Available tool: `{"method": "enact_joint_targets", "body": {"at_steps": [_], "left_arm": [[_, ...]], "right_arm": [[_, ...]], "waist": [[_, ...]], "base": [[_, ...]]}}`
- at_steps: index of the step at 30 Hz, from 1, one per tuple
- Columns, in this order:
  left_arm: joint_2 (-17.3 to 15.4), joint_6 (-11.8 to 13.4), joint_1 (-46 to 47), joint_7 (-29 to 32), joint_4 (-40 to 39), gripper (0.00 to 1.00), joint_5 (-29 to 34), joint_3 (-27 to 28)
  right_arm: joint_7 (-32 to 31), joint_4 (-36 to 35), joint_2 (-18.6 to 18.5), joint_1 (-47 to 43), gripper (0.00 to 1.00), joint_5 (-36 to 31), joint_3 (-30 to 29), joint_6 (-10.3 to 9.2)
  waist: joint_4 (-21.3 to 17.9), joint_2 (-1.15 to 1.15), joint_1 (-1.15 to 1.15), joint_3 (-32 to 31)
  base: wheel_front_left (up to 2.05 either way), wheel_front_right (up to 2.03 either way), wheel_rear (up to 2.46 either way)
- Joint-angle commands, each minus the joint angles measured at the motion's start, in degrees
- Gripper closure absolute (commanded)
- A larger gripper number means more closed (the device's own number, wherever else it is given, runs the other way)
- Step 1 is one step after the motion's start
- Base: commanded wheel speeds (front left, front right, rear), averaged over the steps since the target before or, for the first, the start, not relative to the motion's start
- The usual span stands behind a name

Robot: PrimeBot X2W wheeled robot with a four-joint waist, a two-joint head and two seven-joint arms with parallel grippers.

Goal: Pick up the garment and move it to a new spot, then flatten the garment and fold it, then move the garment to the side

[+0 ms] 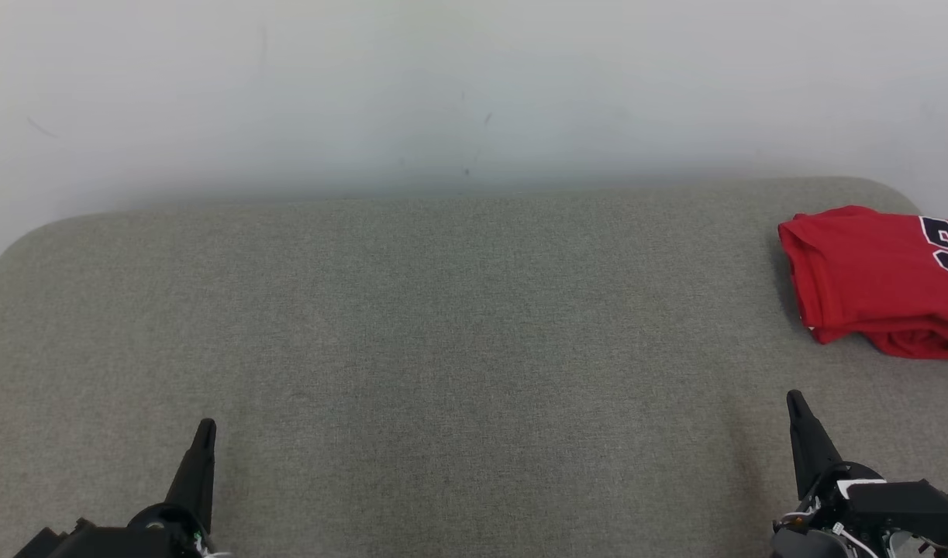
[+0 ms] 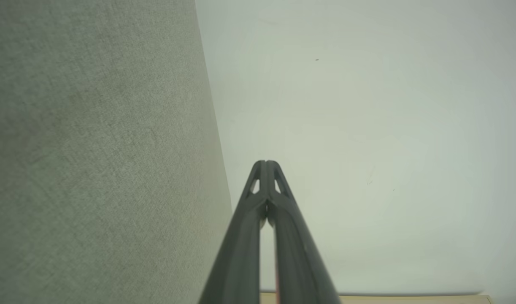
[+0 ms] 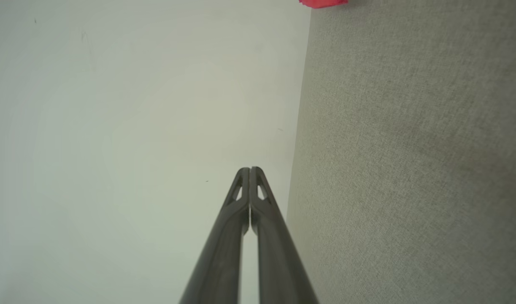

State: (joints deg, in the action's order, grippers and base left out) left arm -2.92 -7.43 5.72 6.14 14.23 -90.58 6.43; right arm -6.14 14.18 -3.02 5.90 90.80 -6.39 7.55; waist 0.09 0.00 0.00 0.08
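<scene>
Red cloth shirt [image 1: 869,279] with a dark and white number on it lies folded up on the big grey fabric pad [image 1: 442,325]. It is far over on the robot's right, close to the back edge. Part of it runs off the right side of the head view. Nothing touches it.

The left gripper [image 1: 205,428] sits low at the left of the head view. The right gripper [image 1: 794,399] sits low at the right. Both point toward the white wall [image 1: 442,93] behind the pad. The shirt lies further back than the right gripper, with bare grey pad between them.

From the head, each gripper looks like one dark spike, so it is hard to tell how the fingers stand. The wrist views show them close up. In the left wrist view the two long dark fingers [image 2: 241,253] press together at the tips, with nothing between them. The right wrist view shows the same for the right gripper: tips touching, holding nothing.

The right wrist view also catches a small bit of the red shirt at its top edge. The left wrist view shows a thin strip of pale wood [image 2: 409,299] at the bottom, below the wall.
</scene>
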Motion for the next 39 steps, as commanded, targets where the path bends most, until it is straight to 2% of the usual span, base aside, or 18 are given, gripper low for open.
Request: {"method": "enact_joint_targets", "body": {"at_steps": [1,39], "left_arm": [[0.1,-0.1,0.8,0.4,-0.3,1.00,-1.3,0.2],[0.1,-0.1,0.8,0.6,-0.3,1.00,-1.9,0.2]], "right_arm": [[-0.4,-0.3,0.2,0.5,1.00,1.2,-0.2,-0.12],[-0.6,-0.2,0.2,0.5,1.00,1.7,-0.2,-0.12]], "waist": [[0.0,0.00,0.00,0.0],[-0.1,0.00,0.00,0.1]], "base": [[0.00,0.00,0.00],[0.00,0.00,0.00]]}}
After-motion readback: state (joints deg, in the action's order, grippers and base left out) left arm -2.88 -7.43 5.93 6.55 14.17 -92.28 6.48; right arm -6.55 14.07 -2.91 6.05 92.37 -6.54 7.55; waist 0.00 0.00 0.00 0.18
